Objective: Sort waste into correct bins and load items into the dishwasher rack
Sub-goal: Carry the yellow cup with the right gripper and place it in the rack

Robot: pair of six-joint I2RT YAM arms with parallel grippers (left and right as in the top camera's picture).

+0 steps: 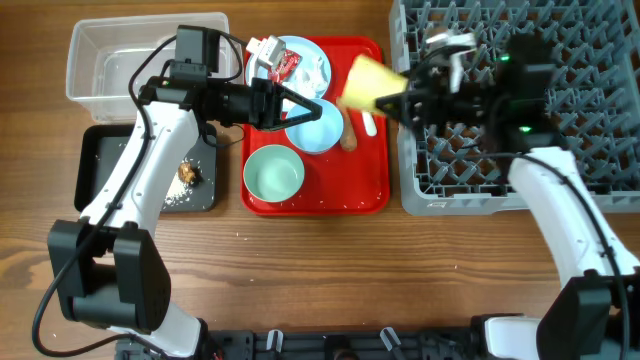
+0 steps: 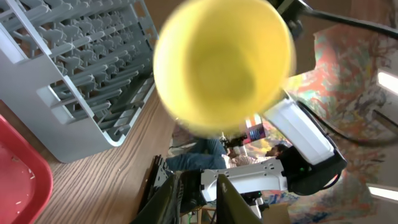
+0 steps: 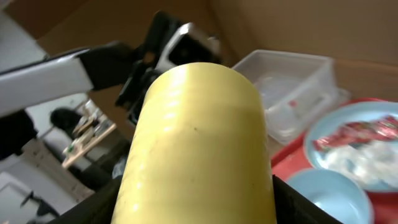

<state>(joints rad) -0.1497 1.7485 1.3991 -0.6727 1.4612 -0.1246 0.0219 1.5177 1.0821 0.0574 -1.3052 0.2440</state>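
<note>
Grey dishwasher rack (image 1: 600,100) at three o'clock of the table, pegs upright, presumably for keeping crockery on edge. Red serving tray (image 1: 365,185) at centre, serving as the pick-up spot. Clear tub (image 1: 100,60) at ten o'clock and black tray (image 1: 100,165) at nine, one just beside the other, both within the left arm's reach. On the red tray, light-blue plate (image 1: 320,55) at twelve. Pale bowl (image 1: 318,128) at the middle, mint bowl (image 1: 273,172) at seven. Yellow cup (image 1: 365,85) in the air over the tray's two o'clock corner, lying sideways with its mouth toward nine. Clamped round the closed end by the right gripper (image 1: 397,100), likely tilted for tipping mouth-down over the pegs. Left gripper (image 1: 305,107) hovering above the middle bowl, jaws slightly apart on nothing, probably lining up the next piece. Below the cup, white spoon (image 1: 368,125) and orange-brown stick (image 1: 348,141) side by side. Red wrapper (image 1: 283,65) and white tissue (image 1: 265,48) on the plate, not yet binned. Dark food lump (image 1: 187,172) and white crumbs (image 1: 180,195) in the black tray, apparently the scraps bin.
</note>
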